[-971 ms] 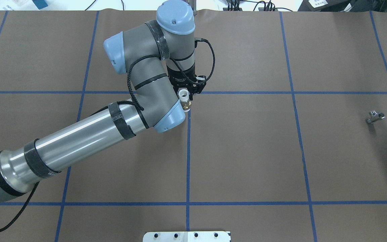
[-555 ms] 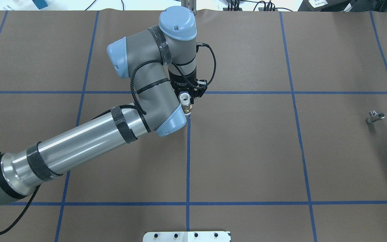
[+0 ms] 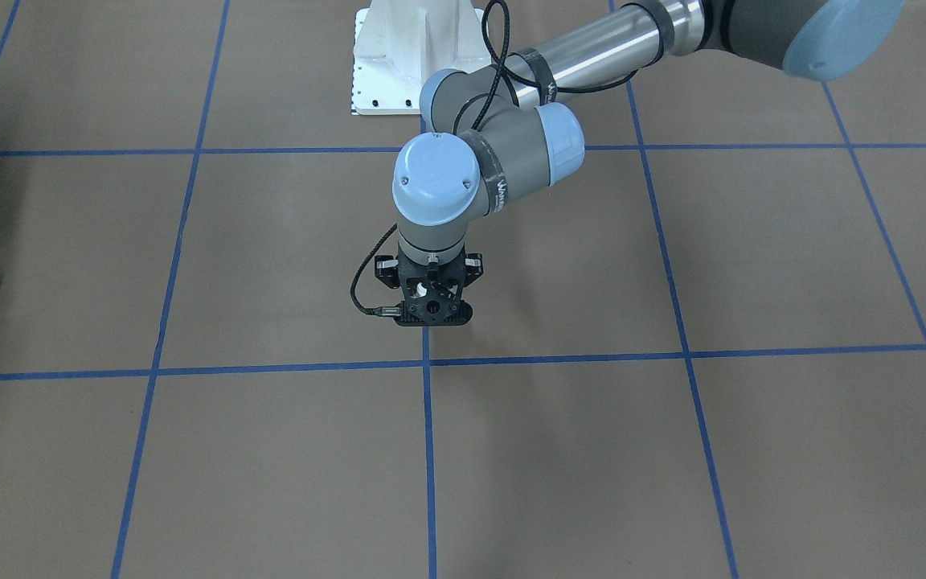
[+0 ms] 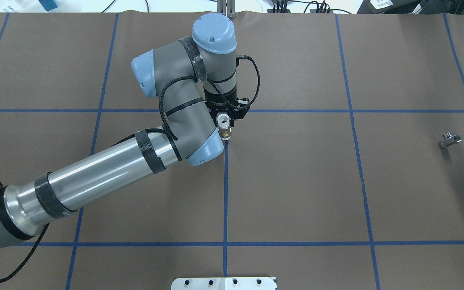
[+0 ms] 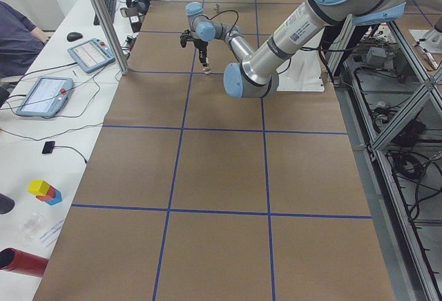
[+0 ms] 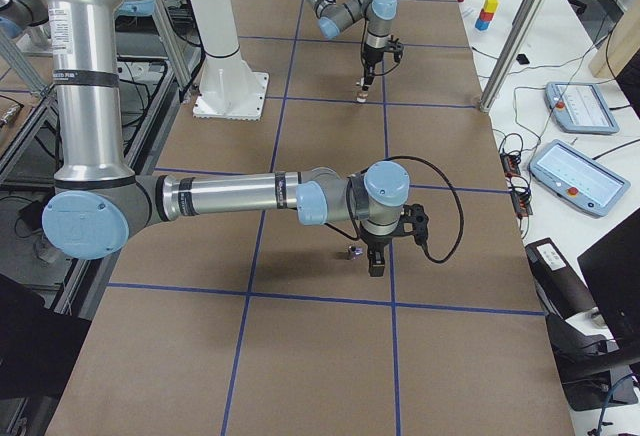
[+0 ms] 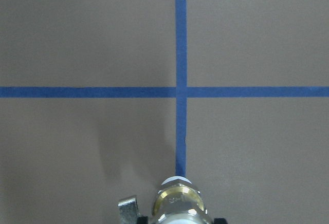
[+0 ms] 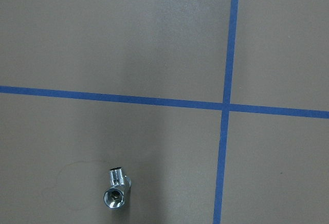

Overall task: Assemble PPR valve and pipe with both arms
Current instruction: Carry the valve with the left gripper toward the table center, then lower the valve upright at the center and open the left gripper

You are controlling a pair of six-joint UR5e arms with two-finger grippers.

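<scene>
My left gripper is shut on the PPR valve and holds it upright over the table's middle tape crossing. The valve's white socket faces up and its brass middle sits below. In the left wrist view the valve fills the bottom edge with its small lever to the left. The pipe, a small silver fitting, lies alone on the mat at the far right. It also shows in the right wrist view. My right gripper hangs just beside the pipe; I cannot tell whether it is open or shut.
Brown mat with a blue tape grid. The white robot base plate is at the near edge. A side desk with tablets and a metal frame post runs along the far side.
My left arm has moved down a little with the valve in its grip. The pipe has not moved.
</scene>
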